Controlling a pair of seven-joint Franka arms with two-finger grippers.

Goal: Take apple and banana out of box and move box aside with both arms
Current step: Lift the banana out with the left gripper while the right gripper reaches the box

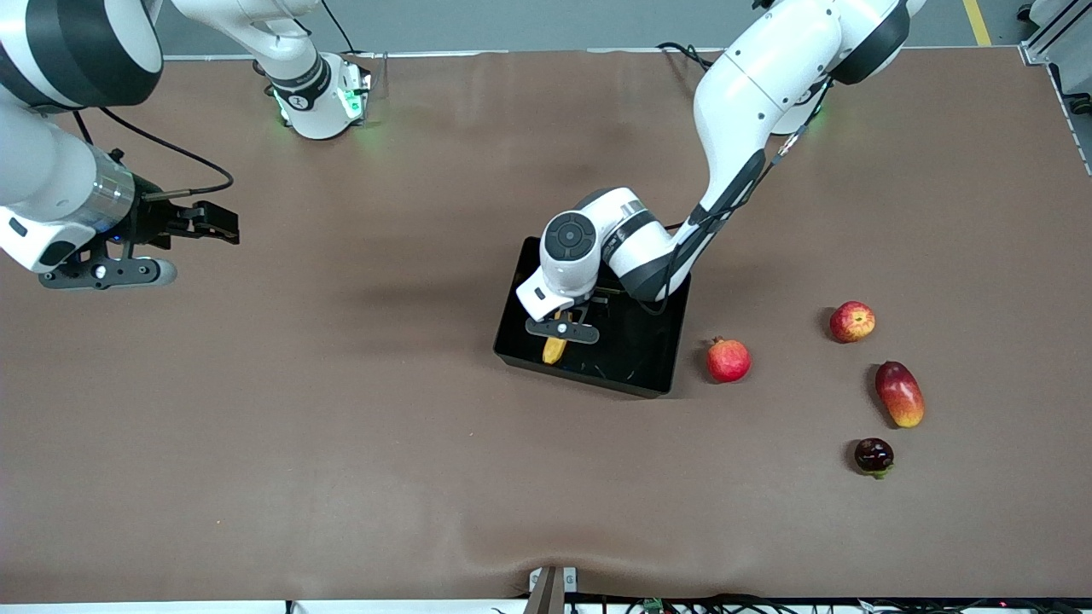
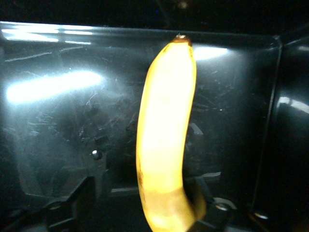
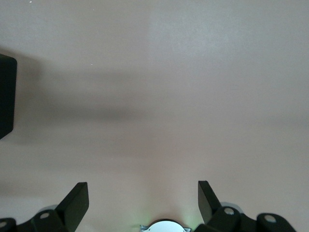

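Note:
The yellow banana (image 1: 554, 348) lies in the glossy black tray (image 1: 636, 362) near the table's middle; it fills the left wrist view (image 2: 166, 130) on the tray's floor (image 2: 58, 121). My left gripper (image 1: 563, 328) is low in the tray over the banana's stem end, its fingers spread wide on either side of the fruit (image 2: 142, 191). One finger (image 2: 203, 193) touches the banana and the other stands apart. The red-and-yellow apple (image 1: 851, 321) sits on the table toward the left arm's end. My right gripper (image 1: 213, 223) waits open and empty over bare table (image 3: 143, 193).
A red pomegranate (image 1: 728, 360) lies beside the tray. An oval red-orange mango (image 1: 899, 393) and a small dark fruit (image 1: 874, 455) lie nearer the front camera than the apple. A tray corner (image 3: 5, 96) shows in the right wrist view.

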